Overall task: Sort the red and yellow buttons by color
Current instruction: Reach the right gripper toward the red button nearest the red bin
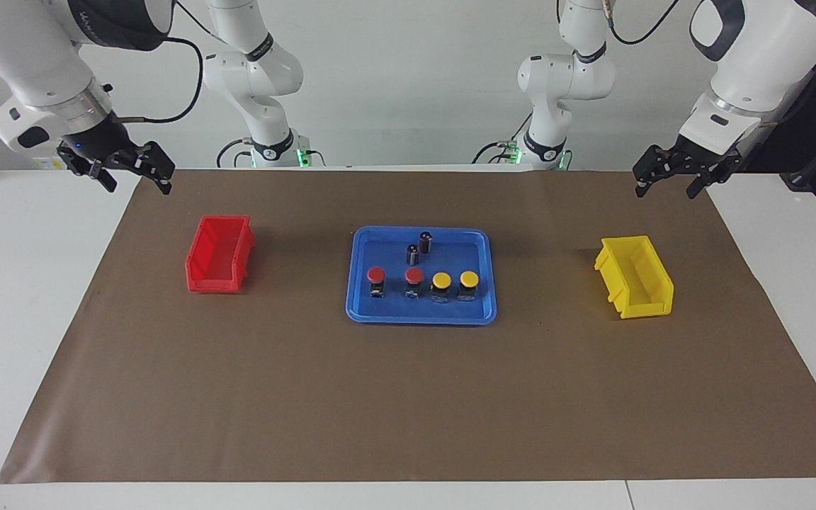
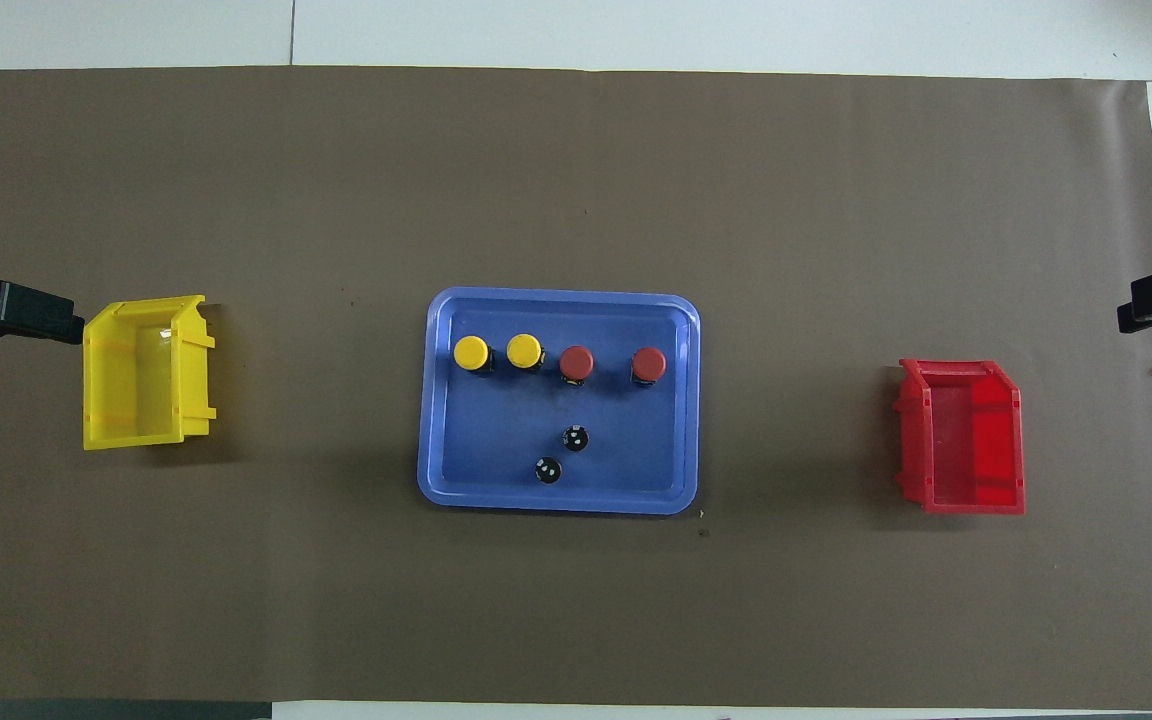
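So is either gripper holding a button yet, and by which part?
No, nothing is held. The left gripper and right gripper both hang open and empty above the table's ends, and all four buttons stand in the blue tray.

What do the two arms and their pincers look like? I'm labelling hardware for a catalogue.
Both arms are glossy white with rounded segments, dark grey bands at the joints and black cables looping alongside. The left pincer and right pincer are black, blocky and two-fingered, each mounted below a silvery wrist ring.

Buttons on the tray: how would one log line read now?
buttons: all four in blue tray | left gripper: open, waiting | right gripper: open, waiting
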{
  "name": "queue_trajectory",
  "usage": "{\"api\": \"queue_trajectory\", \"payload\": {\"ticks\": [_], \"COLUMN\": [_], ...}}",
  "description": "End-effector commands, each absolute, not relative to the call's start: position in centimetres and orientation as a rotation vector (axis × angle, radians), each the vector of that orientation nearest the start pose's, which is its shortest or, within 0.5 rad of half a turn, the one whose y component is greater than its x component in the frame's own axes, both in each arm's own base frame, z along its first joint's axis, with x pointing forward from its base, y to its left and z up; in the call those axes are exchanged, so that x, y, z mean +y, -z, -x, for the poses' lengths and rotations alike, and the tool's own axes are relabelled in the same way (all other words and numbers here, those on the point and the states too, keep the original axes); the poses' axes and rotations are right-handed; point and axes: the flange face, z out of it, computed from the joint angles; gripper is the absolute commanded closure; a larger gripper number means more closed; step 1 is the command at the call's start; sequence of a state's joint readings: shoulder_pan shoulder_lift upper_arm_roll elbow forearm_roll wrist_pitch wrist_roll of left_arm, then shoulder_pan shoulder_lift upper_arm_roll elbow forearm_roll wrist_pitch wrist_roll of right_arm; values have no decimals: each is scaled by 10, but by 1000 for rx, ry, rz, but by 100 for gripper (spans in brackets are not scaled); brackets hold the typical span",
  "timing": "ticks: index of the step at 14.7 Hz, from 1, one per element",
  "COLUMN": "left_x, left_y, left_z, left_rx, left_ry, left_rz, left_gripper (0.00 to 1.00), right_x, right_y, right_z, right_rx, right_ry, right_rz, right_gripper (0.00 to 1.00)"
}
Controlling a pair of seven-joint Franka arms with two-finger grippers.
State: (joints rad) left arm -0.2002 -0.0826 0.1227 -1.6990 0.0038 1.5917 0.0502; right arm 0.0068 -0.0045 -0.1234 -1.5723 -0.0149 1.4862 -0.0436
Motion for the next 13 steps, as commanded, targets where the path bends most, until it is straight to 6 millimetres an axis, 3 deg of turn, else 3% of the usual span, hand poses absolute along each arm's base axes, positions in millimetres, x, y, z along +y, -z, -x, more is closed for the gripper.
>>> {"api": "queue_trajectory", "payload": {"ticks": [1,7,11,13], "left_x": [-39,-45,-35,-16], "left_y": [-616,-618,-624,-629], "left_z": [-522,-519,-527,-529], "left_rx": [232,241,193,138], "left_ry": [-54,-58,-15,4], "left_rz": [3121,3120,3132,3135], "left_gripper": [0,0,0,0], "right_x": [-60,-59,-52,-39], "right_y": [-619,-620,-625,-626], "right_z": [-538,-538,-543,-551], "right_rx": [82,91,93,72], "right_ry": [-96,-96,-45,-38], "right_rz": [3132,3132,3089,3089], "right_gripper": [0,0,0,0]}}
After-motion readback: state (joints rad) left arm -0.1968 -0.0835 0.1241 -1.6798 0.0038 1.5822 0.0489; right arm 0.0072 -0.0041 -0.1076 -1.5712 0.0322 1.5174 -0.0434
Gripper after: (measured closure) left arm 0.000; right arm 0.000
